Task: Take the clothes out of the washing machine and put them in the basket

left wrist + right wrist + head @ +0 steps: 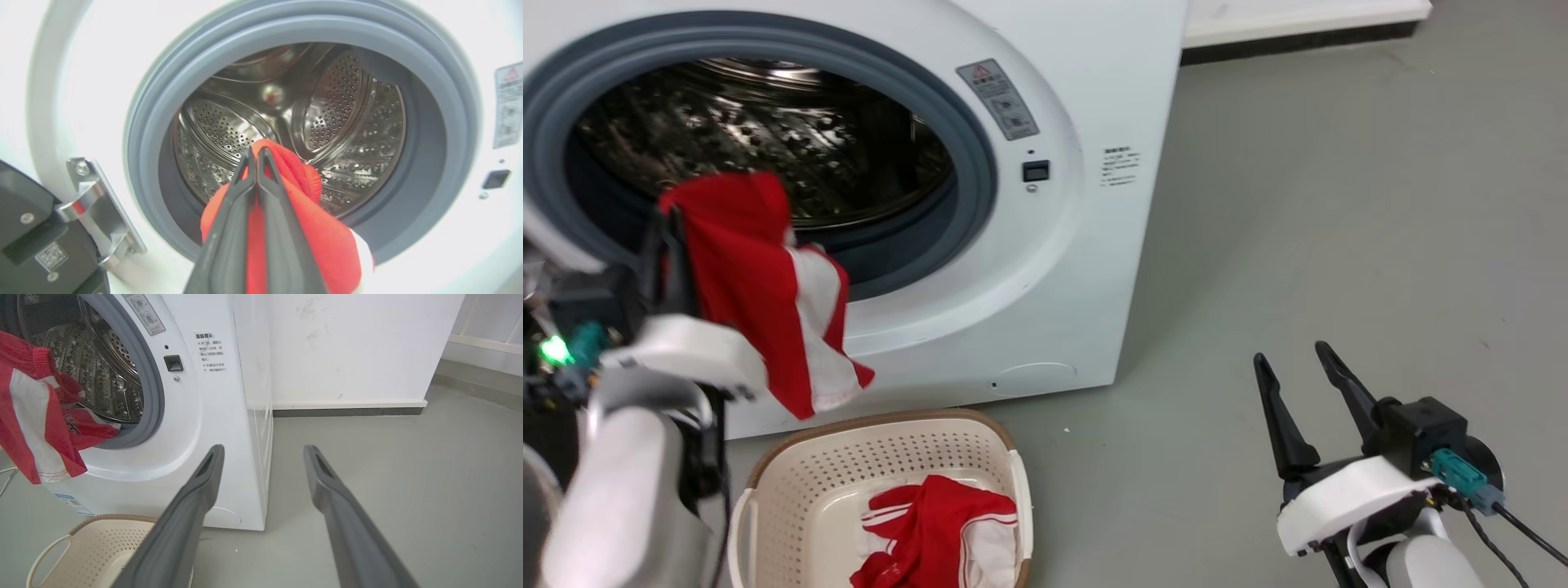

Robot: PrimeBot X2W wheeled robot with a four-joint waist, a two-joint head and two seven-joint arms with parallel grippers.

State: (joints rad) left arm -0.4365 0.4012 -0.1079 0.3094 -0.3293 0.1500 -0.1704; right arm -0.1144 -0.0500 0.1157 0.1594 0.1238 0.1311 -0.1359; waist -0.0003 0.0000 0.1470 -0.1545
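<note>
left gripper [256, 154] pinches a red garment [768, 294] hanging just outside the washer [1094, 245] porthole. a second garment [931, 531] lies in the basket [800, 490] below the washer's front. right gripper [1290, 353] sits right of the washer, fingers wide apart.

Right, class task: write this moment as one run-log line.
left claw: shut on red garment, at washer opening | right claw: open, holding nothing | basket: second garment inside

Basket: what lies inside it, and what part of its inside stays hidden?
Inside the basket lies one crumpled red-and-white garment. Bare cream base shows left of it. The base under the garment is covered.
</note>
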